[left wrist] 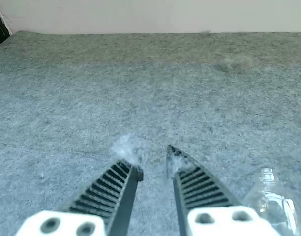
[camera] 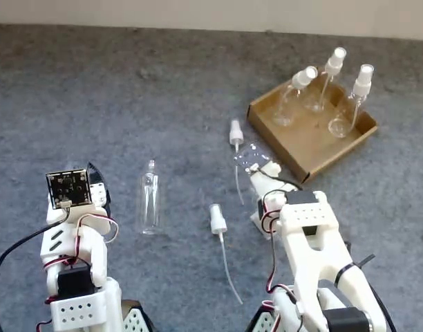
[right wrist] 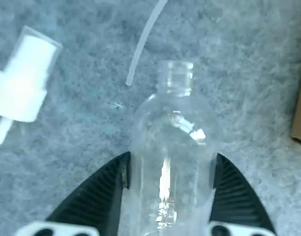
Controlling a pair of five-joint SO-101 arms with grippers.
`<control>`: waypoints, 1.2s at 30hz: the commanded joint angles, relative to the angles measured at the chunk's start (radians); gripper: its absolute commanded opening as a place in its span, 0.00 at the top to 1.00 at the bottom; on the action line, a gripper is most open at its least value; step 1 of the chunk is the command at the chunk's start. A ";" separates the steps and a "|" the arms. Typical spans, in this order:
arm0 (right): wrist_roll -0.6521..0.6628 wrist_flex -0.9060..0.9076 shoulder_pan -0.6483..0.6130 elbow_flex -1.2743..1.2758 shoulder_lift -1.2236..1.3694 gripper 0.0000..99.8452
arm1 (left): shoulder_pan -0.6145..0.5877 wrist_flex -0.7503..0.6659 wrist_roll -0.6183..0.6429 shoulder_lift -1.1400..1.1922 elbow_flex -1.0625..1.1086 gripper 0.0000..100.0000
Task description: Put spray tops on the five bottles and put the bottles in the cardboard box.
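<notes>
An uncapped clear bottle [right wrist: 172,147] lies on the grey carpet, neck pointing away, with my right gripper [right wrist: 171,160] opening around its body, one finger against each side. From above, this bottle [camera: 248,160] and right gripper [camera: 265,171] sit just in front of the cardboard box [camera: 305,149], which holds three bottles with spray tops [camera: 334,62]. A loose spray top [camera: 217,220] lies left of the right arm, another [camera: 236,133] farther back. A second bare bottle [camera: 150,197] lies beside my left gripper [left wrist: 154,162], which is slightly open over bare carpet.
A thin dip tube [right wrist: 145,42] lies just past the neck of the bottle between my right fingers, and the near spray top [right wrist: 23,81] is beside it. The bare bottle's neck [left wrist: 268,196] shows beside the left fingers. The carpet ends at a pale wall [camera: 211,12].
</notes>
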 commanded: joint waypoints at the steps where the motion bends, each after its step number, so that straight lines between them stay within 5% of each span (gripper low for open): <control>1: 0.000 -0.030 -0.027 -0.004 -0.021 0.81 | 0.024 -0.020 -0.006 -0.012 0.015 0.95; 11: -0.040 -0.114 -0.058 0.087 -0.021 0.71 | 0.022 -0.018 -0.006 -0.012 0.015 0.95; 36: -0.044 -0.108 -0.097 0.018 -0.018 0.71 | 0.022 -0.018 -0.008 -0.012 0.015 0.95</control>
